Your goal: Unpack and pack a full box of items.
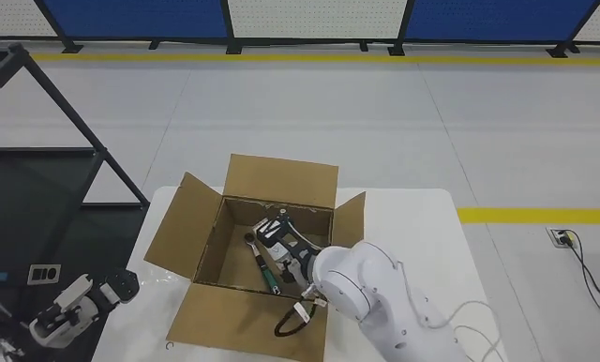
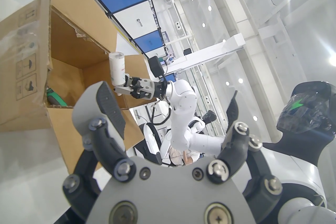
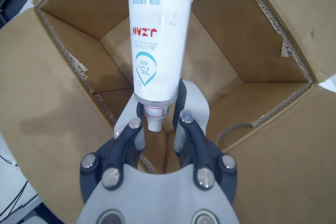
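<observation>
Between box flaps (image 3: 52,83), right gripper (image 3: 159,107) clamps bottle (image 3: 160,25)

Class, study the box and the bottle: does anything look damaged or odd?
Yes. The box has ragged, torn paper along its inner rim, and a shadow falls on one flap. The right end effector grips the bottle by its neck, base pointing away.

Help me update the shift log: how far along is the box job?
Done: the box has all flaps open. In hand: the right gripper is shut on a white bottle by its neck, above the box interior. Remaining: a green-handled tool lies on the box floor, and the left gripper is open beside the box. Whether the bottle is going in or out cannot be told.
</observation>
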